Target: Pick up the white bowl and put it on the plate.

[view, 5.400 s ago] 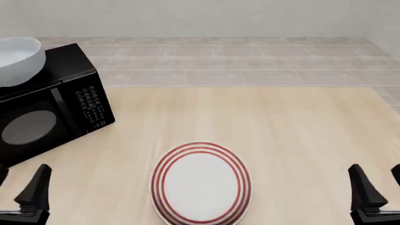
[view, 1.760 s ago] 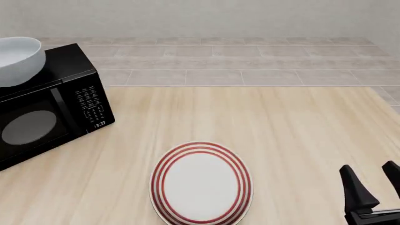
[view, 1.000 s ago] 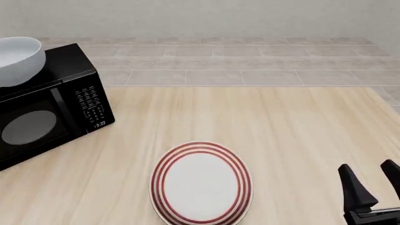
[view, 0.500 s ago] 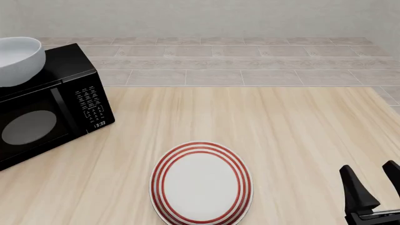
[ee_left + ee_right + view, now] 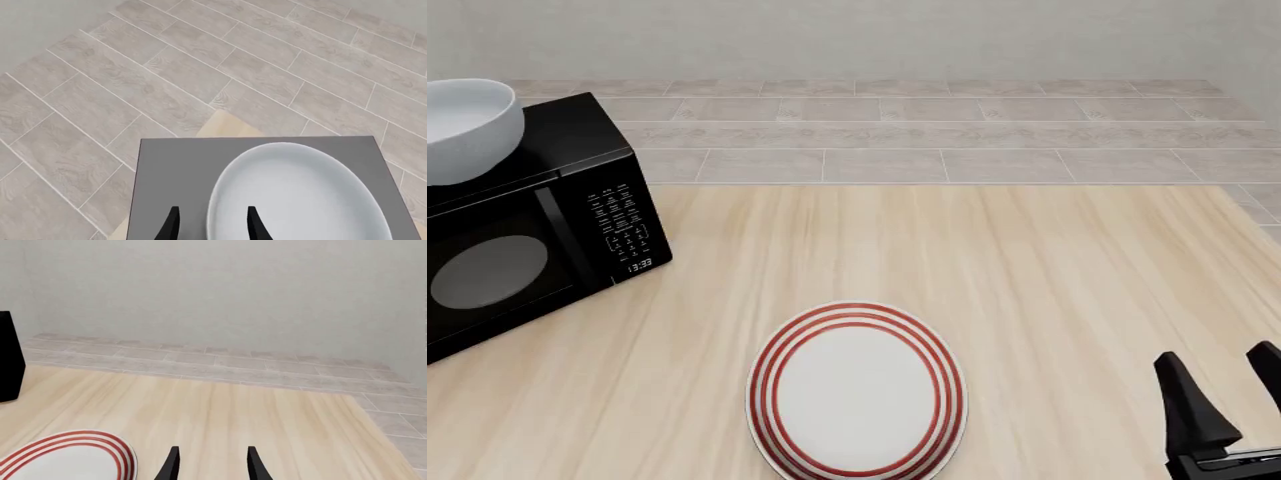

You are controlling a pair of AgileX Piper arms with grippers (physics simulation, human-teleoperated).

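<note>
1. The white bowl (image 5: 465, 128) sits upright on top of the black microwave (image 5: 534, 220), at the far left corner of the table (image 5: 988, 290). Its mouth faces up. Being round, it has no long axis; it only looks oval because the cameras see it at an angle.
2. The plate (image 5: 856, 391) lies flat near the middle of the table's near edge, well apart from the bowl, with its top bare to take the bowl.
3. The left gripper (image 5: 212, 225) appears only in the left wrist view. It is above the microwave top, looking down, its fingers parted and holding nothing. One fingertip (image 5: 253, 220) falls over the bowl's inside and the other over the microwave top just beside it. This placing suggests a pinch on the rim wall, the only thin part a narrow gripper could close on.
4. The right gripper (image 5: 1225, 390) is at the near right corner of the table, fingers spread and empty, pointing forward, away from the bowl. It appears to be parked clear of the work.
</note>
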